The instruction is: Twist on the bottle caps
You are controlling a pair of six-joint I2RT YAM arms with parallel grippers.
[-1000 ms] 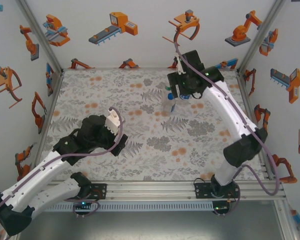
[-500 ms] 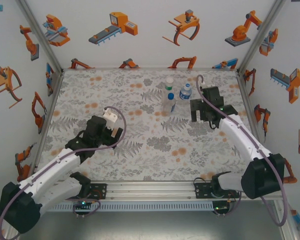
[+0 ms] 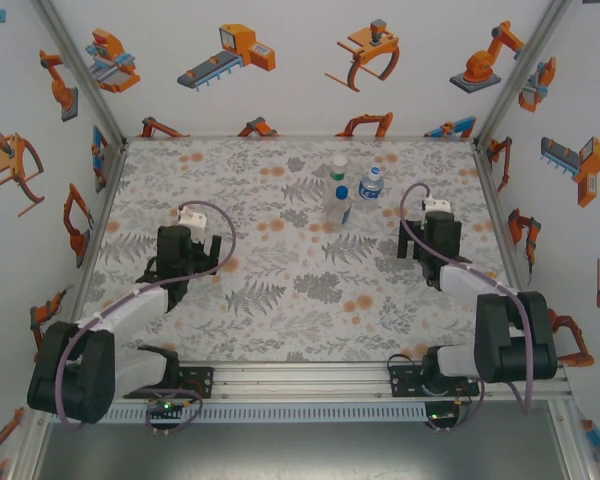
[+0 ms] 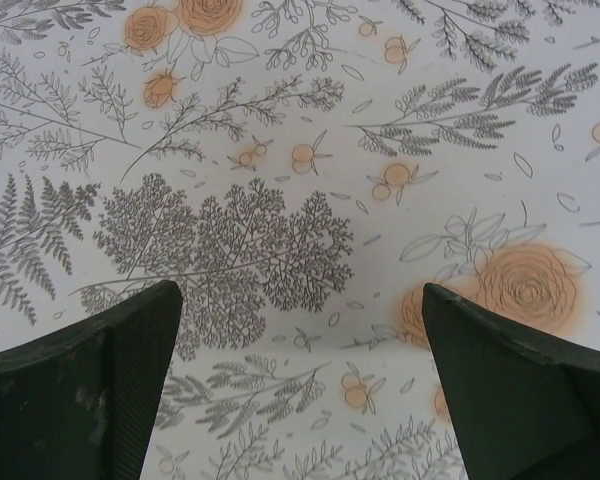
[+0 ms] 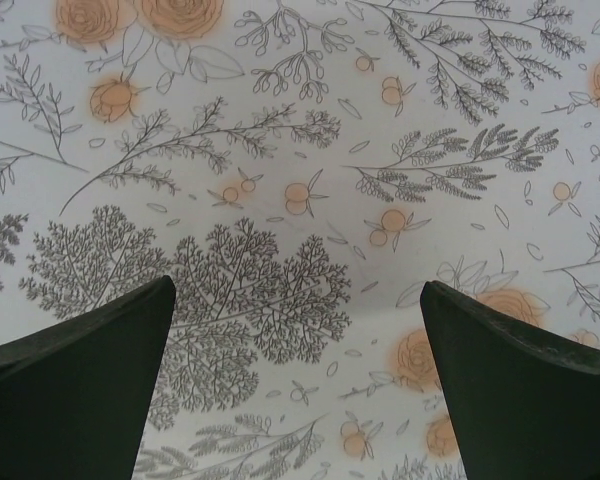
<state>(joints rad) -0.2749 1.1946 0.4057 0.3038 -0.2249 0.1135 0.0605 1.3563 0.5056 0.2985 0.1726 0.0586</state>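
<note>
Bottles (image 3: pixel 336 213), three, upright in a tight cluster toward the far side of the desk (image 3: pixel 280 310), slightly right of its middle. Green-label bottle (image 3: pixel 338 173) farthest back, with a white cap (image 3: pixel 338 159) on its neck. Squat bottle (image 3: pixel 371 187) just right of it, blue label, pale cap (image 3: pixel 373 172) on top. Slim bottle (image 3: pixel 335 207) nearest of the three, just in front of the green one, blue cap (image 3: pixel 342 191) on top. Too small in the top view to tell how tightly any cap sits, or whether the bottles touch one another.

Left claw (image 3: pixel 183 262) low over the left half of the desk, well apart from the cluster, nose down toward the floral print. Wide open: left fingers (image 4: pixel 90 390), dark, at the two bottom corners of the left wrist view, leaves and orange roses of the print between them. Nothing held, nothing touched.

Right claw (image 3: pixel 430 248) low over the right half, nearer the bottles than the left one yet clear of them, to the right of and in front of the squat bottle. Likewise wide open: right fingers (image 5: pixel 80 390) at the bottom corners of the right wrist view, bare print across the gap. Empty too.

Both arms folded back toward their bases at the near rail (image 3: pixel 300 378), purple cables (image 3: pixel 232 238) looping over the wrists. Cartoon robot arms on the white walls (image 3: pixel 280 100) around the desk.
</note>
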